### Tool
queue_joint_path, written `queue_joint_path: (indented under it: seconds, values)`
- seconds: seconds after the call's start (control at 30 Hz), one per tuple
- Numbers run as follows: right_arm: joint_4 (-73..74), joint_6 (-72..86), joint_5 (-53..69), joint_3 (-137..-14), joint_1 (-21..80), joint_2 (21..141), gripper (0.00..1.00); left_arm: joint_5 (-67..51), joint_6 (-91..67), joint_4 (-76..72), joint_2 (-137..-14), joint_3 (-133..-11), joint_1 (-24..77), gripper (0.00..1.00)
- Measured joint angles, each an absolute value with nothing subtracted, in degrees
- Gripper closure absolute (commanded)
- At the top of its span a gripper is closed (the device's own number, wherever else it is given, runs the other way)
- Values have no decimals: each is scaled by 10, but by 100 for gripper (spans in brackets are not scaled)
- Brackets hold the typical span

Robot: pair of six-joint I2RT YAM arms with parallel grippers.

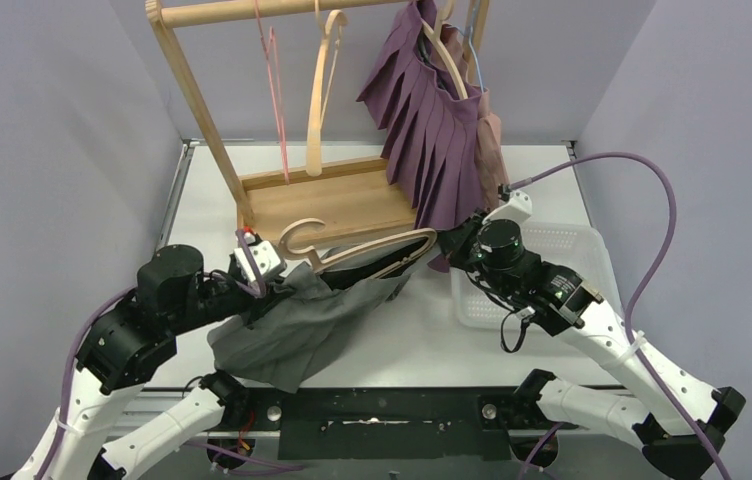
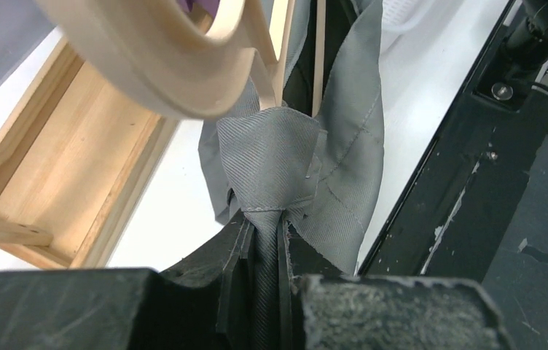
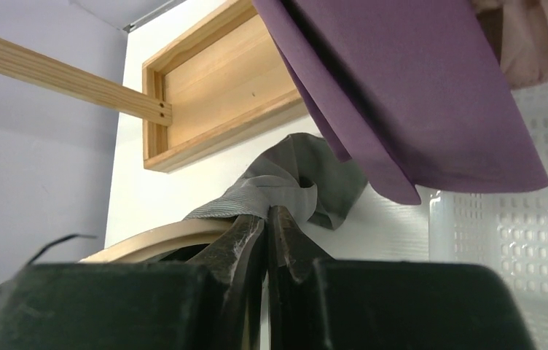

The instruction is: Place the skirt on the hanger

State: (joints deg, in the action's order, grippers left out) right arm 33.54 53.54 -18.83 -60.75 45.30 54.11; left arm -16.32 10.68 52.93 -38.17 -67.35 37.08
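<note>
Grey pleated fabric skirt (image 1: 292,325) spans both claws: left claw (image 2: 265,240) and right claw (image 3: 266,219) each clamp a waistband end, curved wooden hanger (image 1: 382,244) lying lengthwise between them.

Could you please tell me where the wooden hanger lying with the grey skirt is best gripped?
The wooden hanger is probably best taken at the bare neck below its hook, from above, fingers across the flat wood. The grey skirt covers much of its arms, and the left gripper and right gripper are shut on that skirt.
</note>
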Motion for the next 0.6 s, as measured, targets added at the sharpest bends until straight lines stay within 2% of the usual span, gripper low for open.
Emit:
queue_joint_path:
  seconds: [0.3,0.6]
  values:
    - [298,427,-146,-645,438,539,100,-163,133,579,-435,-740,370,100]
    - [269,336,-118,-664,427,550,100,-145,169,658,-514,-858,370,100]
